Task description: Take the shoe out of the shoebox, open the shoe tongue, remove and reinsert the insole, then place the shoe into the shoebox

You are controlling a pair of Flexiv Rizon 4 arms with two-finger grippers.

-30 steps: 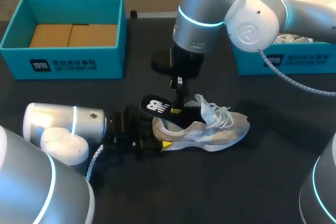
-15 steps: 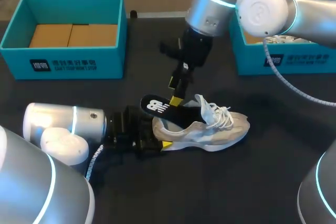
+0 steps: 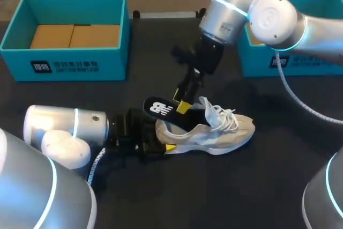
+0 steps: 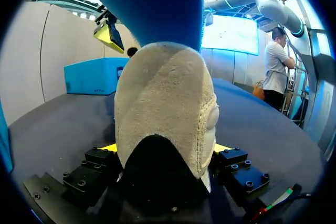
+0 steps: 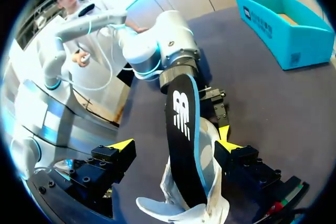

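**Operator:** State the location of the shoe.

**Technician:** The beige mesh sneaker with white laces point(image 3: 214, 132) rests sole-down on the black table point(image 3: 268, 186), outside both boxes. Its heel points toward the left arm and its toe toward the robot's right.

**Operator:** Condition of the insole?

**Technician:** The black foam insole with a white logo point(image 3: 159, 108) is partly out of the shoe. Its forepart sits down inside the opening, and its heel end is raised and angled back over the heel collar. The left wrist view shows that its underside is blue.

**Operator:** Left gripper point(image 4: 164, 150) status?

**Technician:** It lies low on the table behind the shoe. Its yellow-tipped fingers press the heel from both sides, so the shoe is clamped.

**Operator:** Right gripper point(image 5: 173, 140) status?

**Technician:** It hangs above the raised insole, tilted, with the arm coming in from the far right. The jaws are spread wide. In the right wrist view the insole passes between the tips and touches neither, so nothing is held.

**Operator:** Position of the boxes?

**Technician:** The open teal cardboard shoebox point(image 3: 80, 65), with flat brown card on its floor, stands at the far left of the table, well apart from the shoe. A second teal box point(image 3: 300, 63) stands at the far right, partly behind the right arm.
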